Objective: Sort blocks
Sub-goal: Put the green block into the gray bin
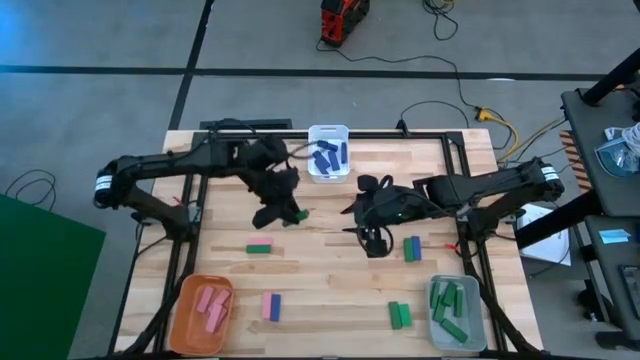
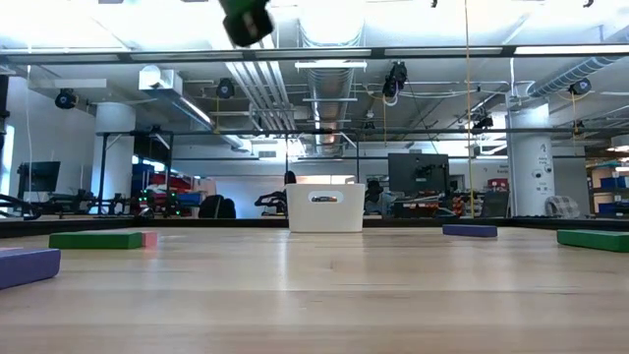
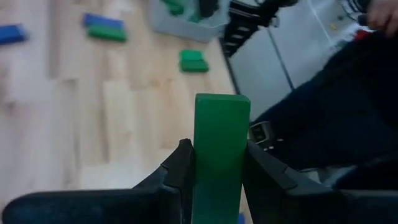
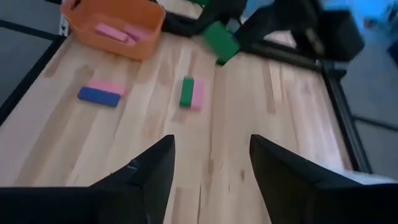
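**Two arms over the table, one green block held up**

Two dark arms reach in from the sides in the high view. The left gripper (image 1: 285, 212), left of centre, pinches a green block (image 3: 217, 149) between its fingers (image 3: 180, 168); the left wrist view shows the block standing upright in that grip, and the low view shows it high at the top of the frame, off the wood. The right gripper (image 1: 372, 240) sits just right of centre with its fingers spread apart and nothing between them, as the right wrist view shows.

Loose blocks lie on the wooden table (image 1: 320, 290): a pink and green pair (image 1: 259, 249) left of centre, a pink and blue pair (image 1: 271, 306) touching at lower centre, a green pair (image 1: 400, 315) at lower right, and a blue and green pair (image 1: 412, 248) right of centre.

At the upper centre a white bin (image 1: 328, 152) holds blue blocks. The orange bin (image 1: 203, 312) at lower left holds pink ones, and the grey bin (image 1: 457, 312) at lower right holds green ones.
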